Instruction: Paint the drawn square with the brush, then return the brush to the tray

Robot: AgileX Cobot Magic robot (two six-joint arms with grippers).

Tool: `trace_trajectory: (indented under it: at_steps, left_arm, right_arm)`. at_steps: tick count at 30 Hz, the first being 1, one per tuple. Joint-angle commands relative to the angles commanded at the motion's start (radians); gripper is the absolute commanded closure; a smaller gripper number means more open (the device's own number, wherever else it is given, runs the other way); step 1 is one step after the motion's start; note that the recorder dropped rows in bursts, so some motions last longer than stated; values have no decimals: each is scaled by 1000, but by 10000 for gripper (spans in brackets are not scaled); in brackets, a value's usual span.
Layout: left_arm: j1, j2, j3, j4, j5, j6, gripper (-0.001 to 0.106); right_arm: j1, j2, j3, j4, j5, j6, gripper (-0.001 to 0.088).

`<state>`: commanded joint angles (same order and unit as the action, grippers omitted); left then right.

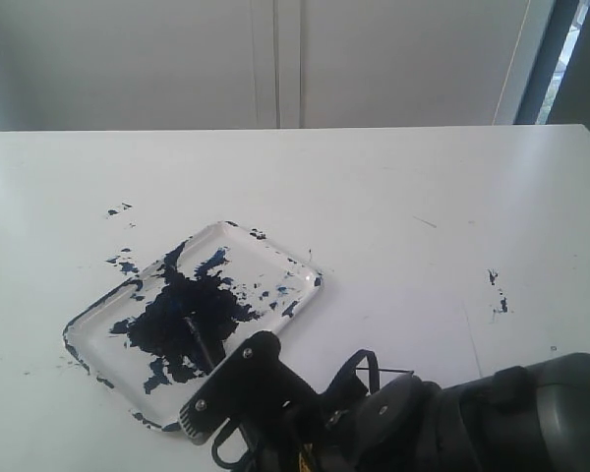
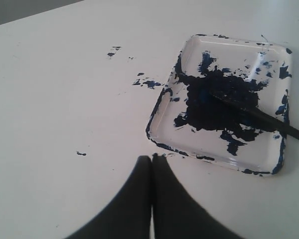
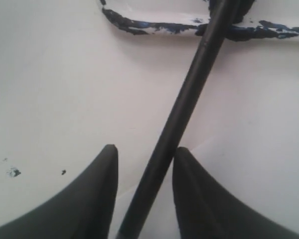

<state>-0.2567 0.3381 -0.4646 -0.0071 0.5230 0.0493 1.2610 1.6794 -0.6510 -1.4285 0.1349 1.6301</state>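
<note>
Closest thing in shot is the right end effector (image 3: 146, 148), dark fingers (image 3: 102, 194) filling the near edge of the right wrist view. The brush (image 3: 189, 94) runs straight between them. Looks released to me: there's a clear strip of white between the handle and one finger, though the other finger seems right up against it, and it's hard to be sure from this angle.

Following the handle out, it crosses the paint-smeared rim of the tray (image 3: 154, 27), and its tip sits in the big dark blue-black blotch (image 2: 214, 99) in the middle. So the brush is half in the tray, with its back end sticking out over the rim.

The tray sits turned at an angle on the white surface (image 1: 423, 197), left of centre in the exterior view. The right arm (image 1: 511, 418) bulks up just beside its near corner.

The left end effector (image 2: 152, 158) is clenched, fingers pressed together with nothing in them, held up well away from the tray.

Small paint specks (image 1: 497, 290) dot the surface well off to the right, and there are more beside the tray.
</note>
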Motion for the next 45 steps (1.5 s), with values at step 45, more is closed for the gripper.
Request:
trace_trajectory:
  at_steps: [45]
  left_arm:
    - [0,0,0,0,0,0,1053]
  right_arm:
    - [0,-226,24,298,159,-301,868]
